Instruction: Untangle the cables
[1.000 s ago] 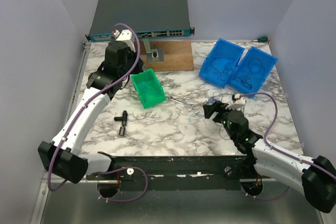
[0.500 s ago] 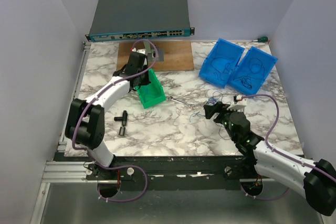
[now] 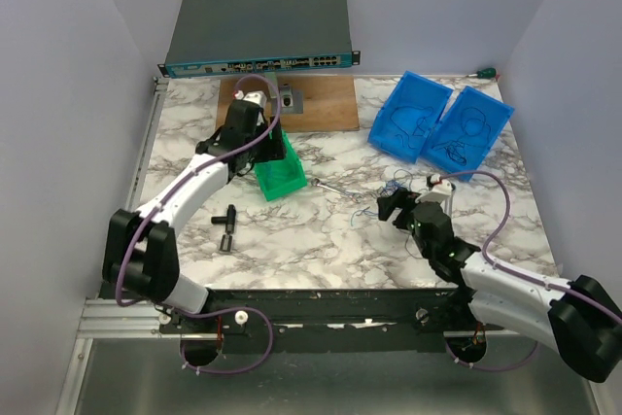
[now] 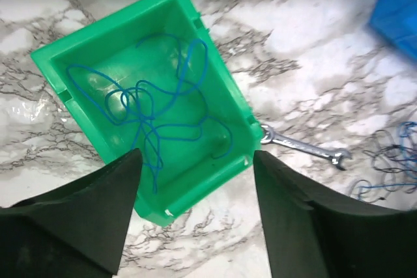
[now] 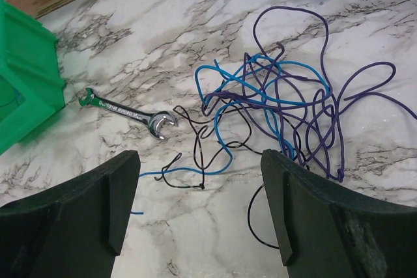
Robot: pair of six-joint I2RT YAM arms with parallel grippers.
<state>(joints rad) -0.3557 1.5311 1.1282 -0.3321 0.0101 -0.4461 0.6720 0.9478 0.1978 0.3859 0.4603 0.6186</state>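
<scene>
A tangle of thin blue, purple and black cables (image 5: 280, 109) lies on the marble table, seen small in the top view as the cables (image 3: 394, 187). My right gripper (image 5: 199, 155) hangs open just short of the tangle, nothing between its fingers; from above the right gripper (image 3: 394, 203) sits at its near edge. One blue cable (image 4: 156, 105) lies curled by itself inside the green bin (image 4: 104, 21). My left gripper (image 4: 195, 154) hovers open over that bin's near rim, holding nothing, and shows from above as the left gripper (image 3: 264, 146).
A small silver wrench (image 5: 127, 110) lies between the green bin (image 3: 275, 177) and the tangle. Two blue bins (image 3: 413, 114) (image 3: 471, 128) with thin cables in them stand at the back right. A wooden board (image 3: 321, 104), a network switch (image 3: 258, 26) and a black T-shaped tool (image 3: 226, 221) are also present.
My left arm came down lower above the green bin, and its jaws now stand open. The right arm has hardly moved.
</scene>
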